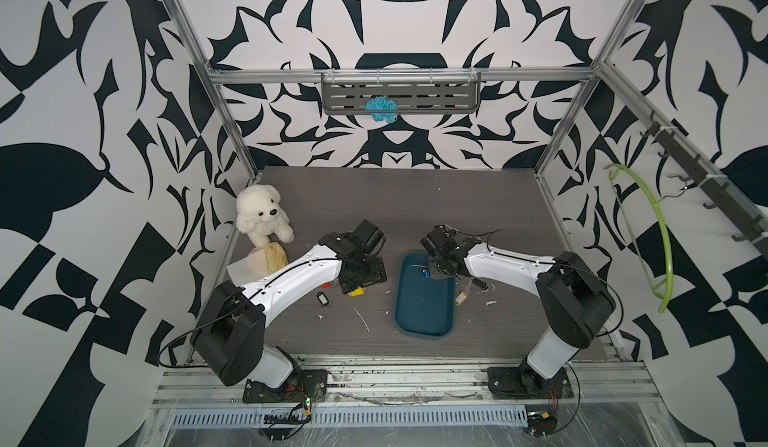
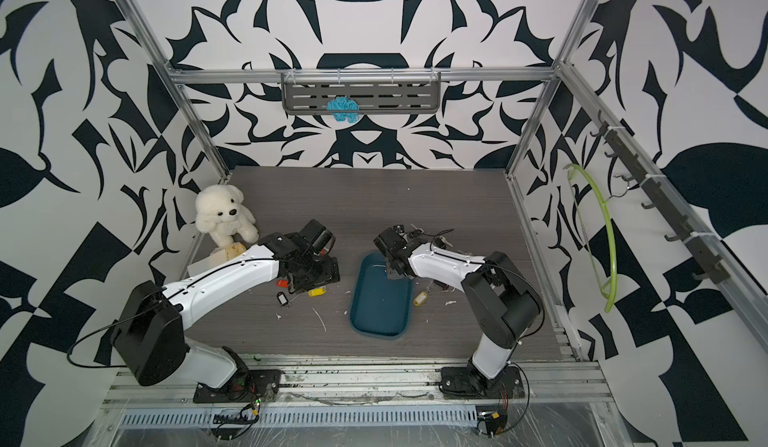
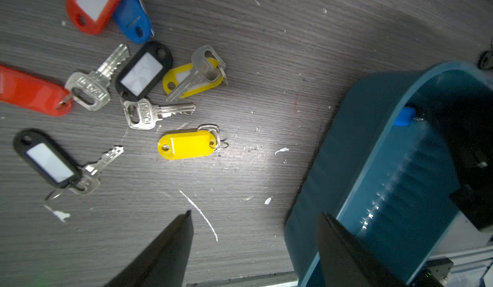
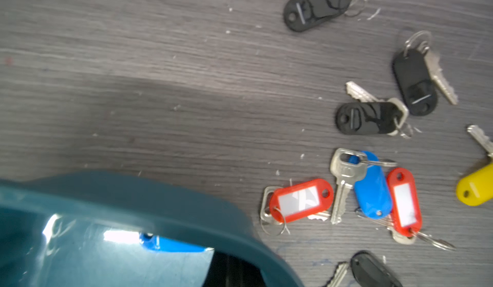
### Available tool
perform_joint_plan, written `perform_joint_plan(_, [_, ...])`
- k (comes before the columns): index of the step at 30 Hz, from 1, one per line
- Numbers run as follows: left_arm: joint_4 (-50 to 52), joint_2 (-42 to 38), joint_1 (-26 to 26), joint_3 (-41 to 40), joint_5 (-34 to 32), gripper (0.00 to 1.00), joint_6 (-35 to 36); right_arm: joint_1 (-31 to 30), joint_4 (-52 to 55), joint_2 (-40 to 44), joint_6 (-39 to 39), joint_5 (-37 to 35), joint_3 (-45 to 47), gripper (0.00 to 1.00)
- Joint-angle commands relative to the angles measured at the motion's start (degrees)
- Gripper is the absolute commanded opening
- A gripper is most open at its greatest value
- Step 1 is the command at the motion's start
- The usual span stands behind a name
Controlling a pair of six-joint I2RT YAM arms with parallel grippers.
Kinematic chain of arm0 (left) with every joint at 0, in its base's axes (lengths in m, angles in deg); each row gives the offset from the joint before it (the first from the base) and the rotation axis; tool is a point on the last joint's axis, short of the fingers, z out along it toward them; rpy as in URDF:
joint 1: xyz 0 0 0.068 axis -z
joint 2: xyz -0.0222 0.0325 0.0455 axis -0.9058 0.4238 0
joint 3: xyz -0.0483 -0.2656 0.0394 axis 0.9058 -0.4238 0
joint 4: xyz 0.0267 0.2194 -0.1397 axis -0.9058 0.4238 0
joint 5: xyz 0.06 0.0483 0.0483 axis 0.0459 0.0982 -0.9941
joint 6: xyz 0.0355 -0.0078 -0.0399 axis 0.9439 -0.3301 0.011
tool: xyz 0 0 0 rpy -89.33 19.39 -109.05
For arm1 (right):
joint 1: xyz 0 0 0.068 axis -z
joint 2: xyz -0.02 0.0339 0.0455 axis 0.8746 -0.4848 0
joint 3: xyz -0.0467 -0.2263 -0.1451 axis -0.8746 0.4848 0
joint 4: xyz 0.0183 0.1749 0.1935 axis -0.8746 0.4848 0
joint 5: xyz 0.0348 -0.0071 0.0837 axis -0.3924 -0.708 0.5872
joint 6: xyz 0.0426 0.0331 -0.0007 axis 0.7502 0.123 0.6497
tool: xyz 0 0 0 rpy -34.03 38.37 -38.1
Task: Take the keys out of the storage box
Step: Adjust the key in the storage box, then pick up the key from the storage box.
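Observation:
The teal storage box lies at the table's middle. My right gripper reaches down into the box's far end. Its dark fingers are shut together, and the end of a blue-tagged key runs in between them. Several keys with red, blue, black and yellow tags lie on the table left of the box. Several more keys lie on the table right of it. My left gripper hangs open over the left group, clear of the box's wall.
A white plush bear and a paper packet sit at the back left. A grey slotted shelf hangs on the rear wall, and a green hanger on the right wall. White scraps dot the table.

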Motion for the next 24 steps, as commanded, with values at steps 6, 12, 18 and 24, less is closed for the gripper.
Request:
perform_joint_plan(6, [0.00,-0.35,0.71,-0.40,-0.43,0.80,-0.06,-4.25,7.25,-8.04,5.09,2.62,-7.31,0.00])
perform_joint_plan(12, [0.71,-1.40,0.71,-1.14,-0.89,0.80,0.02,-4.83,11.89,-5.27,9.54,12.10,-7.65,0.00])
perform_joint_plan(18, [0.59,-0.81,0.71,-0.57,-0.86,0.80,-0.06,-4.92,15.13,4.26,14.39,14.61,-5.13,0.00])
perform_joint_plan(24, [0.27,-0.53,0.99,-0.23,-0.84,0.80,-0.09,-3.72,24.84,10.91,15.72,11.38,-9.13,0.36])
